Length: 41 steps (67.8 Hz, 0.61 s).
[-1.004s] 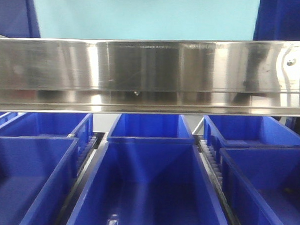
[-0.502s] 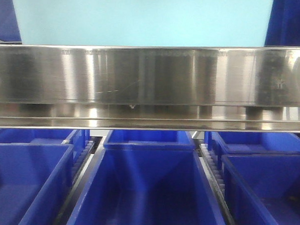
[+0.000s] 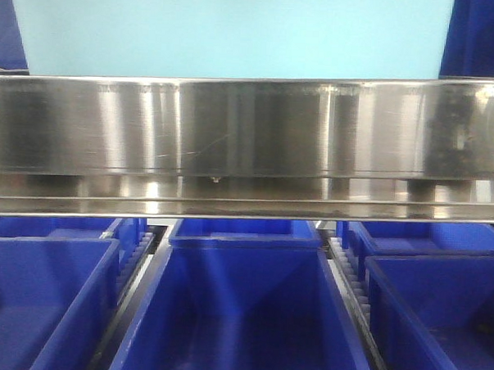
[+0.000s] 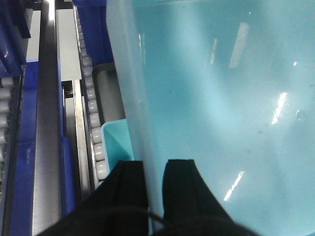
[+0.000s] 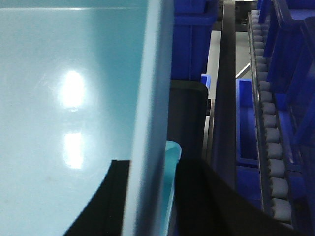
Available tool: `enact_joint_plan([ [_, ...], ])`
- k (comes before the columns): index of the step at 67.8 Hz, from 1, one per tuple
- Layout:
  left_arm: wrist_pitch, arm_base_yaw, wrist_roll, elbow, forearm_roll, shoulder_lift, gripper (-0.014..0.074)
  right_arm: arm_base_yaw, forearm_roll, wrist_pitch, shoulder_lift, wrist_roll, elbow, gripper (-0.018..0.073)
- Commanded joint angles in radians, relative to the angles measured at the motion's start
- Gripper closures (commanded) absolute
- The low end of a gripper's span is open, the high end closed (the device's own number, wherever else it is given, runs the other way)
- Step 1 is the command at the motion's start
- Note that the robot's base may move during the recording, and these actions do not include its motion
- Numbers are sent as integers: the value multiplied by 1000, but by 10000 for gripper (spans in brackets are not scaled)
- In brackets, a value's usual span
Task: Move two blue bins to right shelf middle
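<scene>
A pale light-blue bin fills the top of the front view, just behind the right shelf middle's shiny steel front rail. My left gripper is shut on the bin's left wall, one black finger outside and one inside. My right gripper is shut on the right wall of the same bin. A second pale rim peeks out under the held bin, as if nested. Whether the bins rest on the tier I cannot tell.
Dark blue crates sit in rows on the tier below the rail. Roller tracks run beside the bin on both sides. More dark blue crates stand further back on the rack.
In the front view the pale bin has grown wider and now spans nearly the whole frame. The steel rail sits slightly lower, hiding more of the dark crates.
</scene>
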Motion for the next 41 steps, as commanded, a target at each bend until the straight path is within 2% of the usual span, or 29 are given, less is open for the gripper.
enact_joint_plan([
  [1,-13,-13,15,-13,-94,-24,707,-6,-15,-75,2,34,-4,712],
  [41,-13,-13,15,-13,-94,-24,707,-6,-15,-75,2,34,-4,712],
])
